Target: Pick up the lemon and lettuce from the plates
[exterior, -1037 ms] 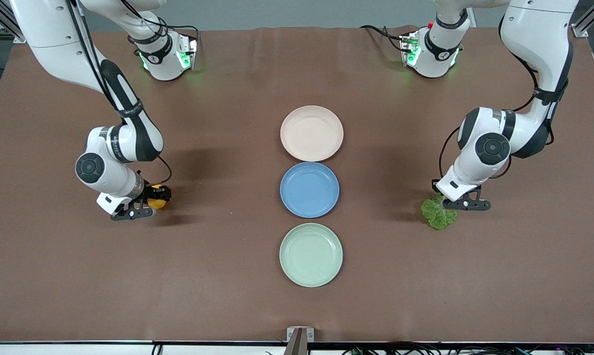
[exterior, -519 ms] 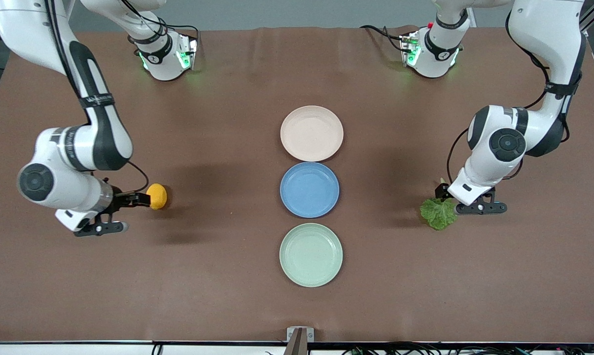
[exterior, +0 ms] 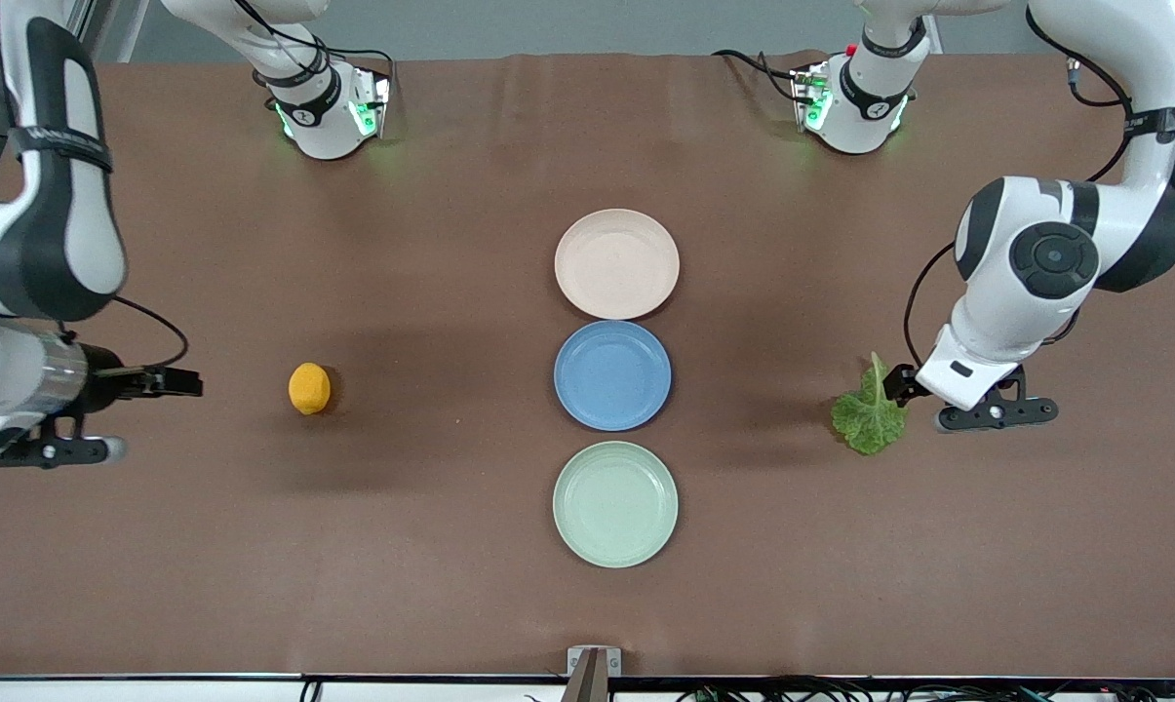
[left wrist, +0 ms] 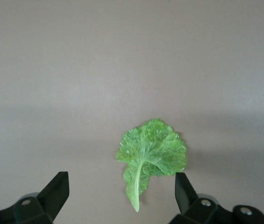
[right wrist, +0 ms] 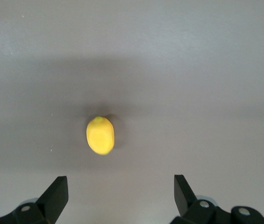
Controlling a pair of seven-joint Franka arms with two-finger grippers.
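Front view: the lemon (exterior: 309, 388) lies on the table (exterior: 431, 546) at nine o'clock from the blue plate (exterior: 612, 375), the lettuce (exterior: 869, 417) at three o'clock. The beige-pink plate (exterior: 616, 263) sits at twelve, the mint plate (exterior: 614, 504) at six, apparently both bare.

Left wrist view: the left gripper (left wrist: 121, 192), jaws wide, hovers over the lettuce.

Right wrist view: the right gripper (right wrist: 121, 192), jaws wide, hangs beside the lemon.

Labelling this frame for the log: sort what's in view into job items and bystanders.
Job:
lemon, on the table toward the right arm's end
lettuce, on the table toward the left arm's end
beige-pink plate
mint green plate
right gripper, open
left gripper, open

Bystanders:
blue plate
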